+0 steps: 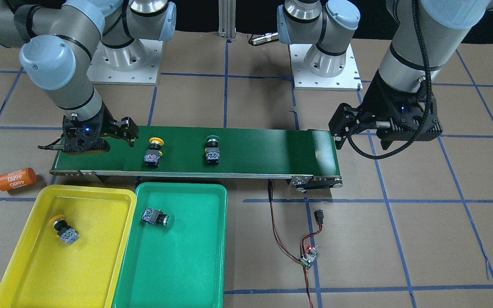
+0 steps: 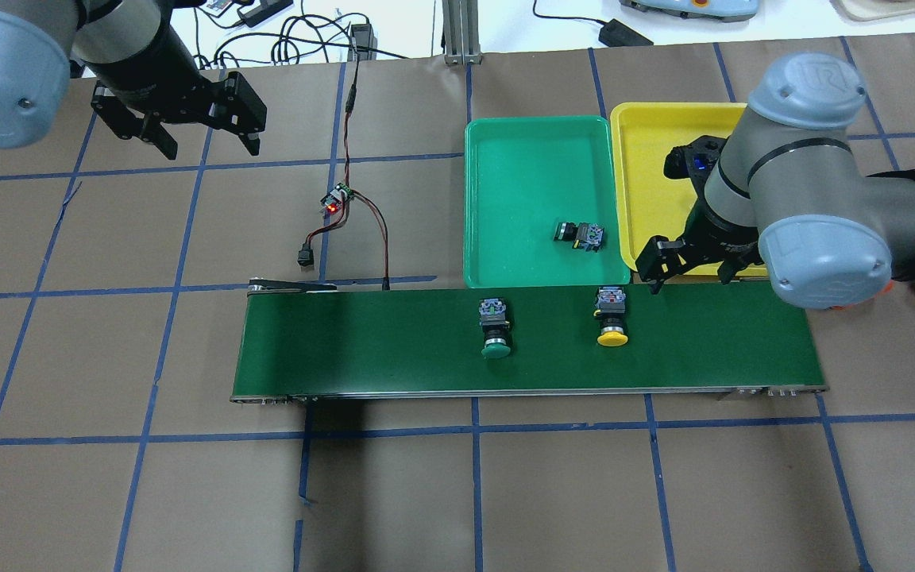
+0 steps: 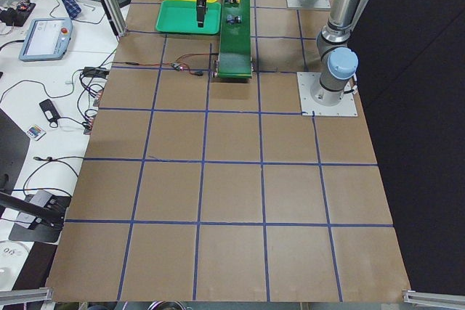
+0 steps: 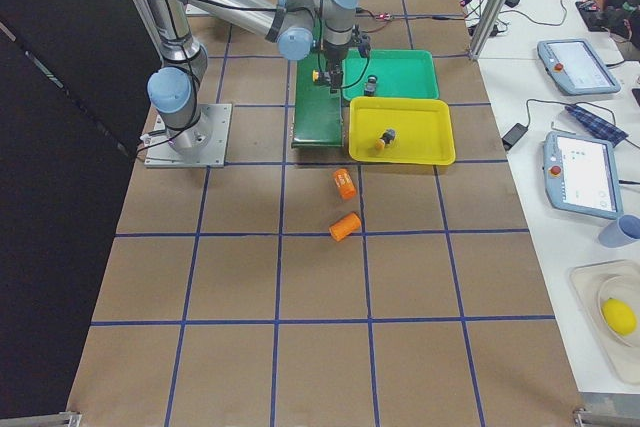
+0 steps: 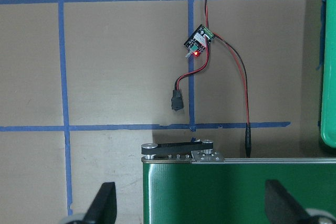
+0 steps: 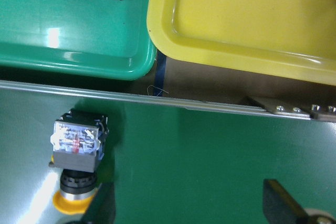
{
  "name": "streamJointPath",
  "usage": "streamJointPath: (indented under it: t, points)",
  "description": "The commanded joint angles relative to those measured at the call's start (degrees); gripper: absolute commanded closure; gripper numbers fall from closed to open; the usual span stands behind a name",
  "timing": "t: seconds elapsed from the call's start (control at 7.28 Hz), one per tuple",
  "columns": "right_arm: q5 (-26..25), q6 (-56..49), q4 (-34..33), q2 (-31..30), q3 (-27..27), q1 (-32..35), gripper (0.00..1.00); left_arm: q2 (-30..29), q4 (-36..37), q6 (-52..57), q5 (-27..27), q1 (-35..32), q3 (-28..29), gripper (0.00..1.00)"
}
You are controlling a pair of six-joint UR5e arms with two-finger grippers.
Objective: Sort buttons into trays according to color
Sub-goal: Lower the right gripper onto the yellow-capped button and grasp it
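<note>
Facing the robot from across the table, I saw the yellow button on the belt (image 1: 154, 152) and the green button on the belt (image 1: 212, 149) lying apart on the dark-green conveyor belt (image 1: 263, 149), caps toward the robot. The right gripper (image 1: 133, 134) hung over the belt's end nearest the trays, close to the yellow one, its fingers spread and holding nothing. The left gripper (image 1: 336, 134) hung near the belt's other end, likewise spread and empty. The yellow tray (image 1: 28, 265) held a second yellow button (image 1: 64, 229). The green tray (image 1: 186, 265), side by side with it, held a second green button (image 1: 156, 217). An orange cylinder (image 1: 15, 179) lay on the table beside the yellow tray. From over the robot's shoulders, the left gripper was well apart from every button, and both trays sat just beyond the belt's far edge. From the left end, the buttons were too small to judge. From the right end, a second orange cylinder (image 4: 345, 226) lay a little farther from the yellow tray. The left wrist camera showed two fingers wide apart above the belt's roller end, with a small circuit board (image 5: 198, 40) glowing red on the table beyond. The right wrist camera showed wide-apart fingers with nothing between them, the yellow button just beside one.
</note>
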Motion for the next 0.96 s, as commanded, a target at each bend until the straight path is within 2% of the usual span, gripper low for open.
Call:
streamJointPath:
  t: [0.0, 0.82]
  points:
    - [0.07, 8.41, -0.11, 0.49, 0.13, 0.42, 0.00, 0.70, -2.49, -0.22, 0.11, 0.00, -0.22, 0.00]
    - [-0.62, 10.65, -3.97, 3.65, 0.22, 3.32, 0.00, 0.53, -5.49, 0.39, -0.50, -0.26, 2.42, 0.00]
